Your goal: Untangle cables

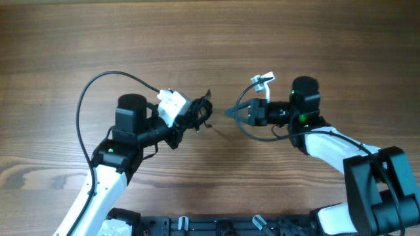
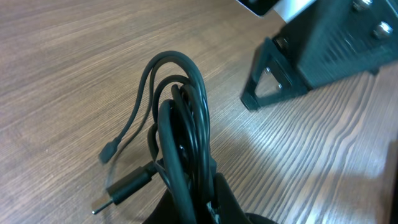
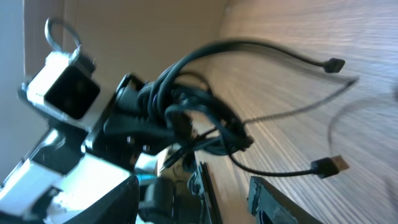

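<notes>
**Item:** cables, thin black cords bunched into one looped bundle.

**Location:** clamped between the fingers of the left gripper. The loops stand out beyond its fingertips, over the wooden table.

**Loose ends:** two plug tips trail from the bundle on the side away from the left gripper.

**Right gripper****:** fingers spread with nothing between them. It faces the left gripper, near the bundle but apart from it.
</notes>
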{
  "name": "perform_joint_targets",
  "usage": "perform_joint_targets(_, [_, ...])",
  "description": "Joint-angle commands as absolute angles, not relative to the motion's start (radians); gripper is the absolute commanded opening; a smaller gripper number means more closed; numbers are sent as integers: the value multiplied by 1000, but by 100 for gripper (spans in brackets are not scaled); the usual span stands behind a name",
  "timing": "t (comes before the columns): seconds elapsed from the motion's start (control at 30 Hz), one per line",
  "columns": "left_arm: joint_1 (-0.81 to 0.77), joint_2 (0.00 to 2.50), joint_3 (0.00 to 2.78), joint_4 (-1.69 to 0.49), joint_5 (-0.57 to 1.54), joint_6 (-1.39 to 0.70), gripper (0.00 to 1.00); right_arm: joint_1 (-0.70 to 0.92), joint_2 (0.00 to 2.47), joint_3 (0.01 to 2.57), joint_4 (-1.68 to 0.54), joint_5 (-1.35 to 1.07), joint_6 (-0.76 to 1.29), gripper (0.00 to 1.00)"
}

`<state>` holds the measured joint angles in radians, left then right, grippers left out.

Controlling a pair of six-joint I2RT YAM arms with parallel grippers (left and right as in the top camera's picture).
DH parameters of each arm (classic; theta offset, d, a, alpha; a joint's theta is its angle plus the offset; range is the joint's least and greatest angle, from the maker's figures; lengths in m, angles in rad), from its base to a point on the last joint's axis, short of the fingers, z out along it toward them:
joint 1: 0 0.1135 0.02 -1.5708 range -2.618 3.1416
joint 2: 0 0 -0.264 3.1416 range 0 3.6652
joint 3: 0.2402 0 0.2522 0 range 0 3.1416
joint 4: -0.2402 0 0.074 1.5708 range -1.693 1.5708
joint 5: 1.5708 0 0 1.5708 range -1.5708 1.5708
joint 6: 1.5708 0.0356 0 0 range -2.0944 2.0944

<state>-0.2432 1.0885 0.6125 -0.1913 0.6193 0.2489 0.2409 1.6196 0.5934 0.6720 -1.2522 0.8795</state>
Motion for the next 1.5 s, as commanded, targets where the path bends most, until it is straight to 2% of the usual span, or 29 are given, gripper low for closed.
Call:
perform_joint_targets(0.0, [-189,1087,619,-194,710,200,4,303,1628,596,739,-1249,815,47])
perform_joint_targets(0.03, [-175,1087,619,-184,711,152,4,323,1628,596,739,-1238,756,46])
perform_joint_targets(0.07, [-155,1087,619,-168,711,68,4,341,1628,595,735,-1230,654,52])
perform_joint_targets(0.1, [-126,1087,619,-147,715,-42,4,373,1628,594,688,-1147,483,65])
perform_joint_targets(0.17, [-78,1087,619,-123,775,-127,4,425,1628,594,593,-872,346,79])
perform_joint_targets(0.23, [-26,1087,619,-78,889,-195,4,487,1628,594,571,-689,261,80])
perform_joint_targets(0.33, [9,1087,619,-46,971,-308,4,547,1628,594,611,-518,189,81])
perform_joint_targets(0.4, [9,1087,619,-46,1008,-308,4,564,1628,594,628,-461,131,80])
perform_joint_targets(0.43, [9,1087,619,-47,1014,-308,4,570,1628,594,632,-463,103,74])
perform_joint_targets(0.47, [9,1087,619,-47,1014,-308,4,573,1628,594,632,-463,93,61])
perform_joint_targets(0.53, [9,1087,619,-46,1013,-308,4,573,1628,594,631,-464,93,21])
perform_joint_targets(0.57, [9,1087,619,-43,1011,-303,4,573,1628,594,631,-471,118,6])
perform_joint_targets(0.63, [9,1087,619,-44,937,-271,4,572,1625,594,622,-522,226,4])
perform_joint_targets(0.77, [9,1087,619,-104,847,-88,4,572,1585,594,620,-876,490,4])
perform_joint_targets(0.9, [3,1087,619,-140,847,-47,4,572,1548,595,656,-1024,596,4])
perform_joint_targets(0.97, [-23,1087,619,-153,847,25,4,555,1544,595,768,-1051,689,4])
perform_joint_targets(1.07, [-80,1087,619,-158,847,31,4,505,1544,595,862,-937,770,4])
perform_joint_targets(1.23, [-179,1087,619,-153,849,11,4,507,1545,595,788,-710,759,4])
perform_joint_targets(1.37, [-193,1087,619,-99,849,-178,4,508,1546,595,717,-597,759,4])
perform_joint_targets(1.47, [-206,1087,619,-70,847,-244,4,542,1546,595,715,-596,759,5])
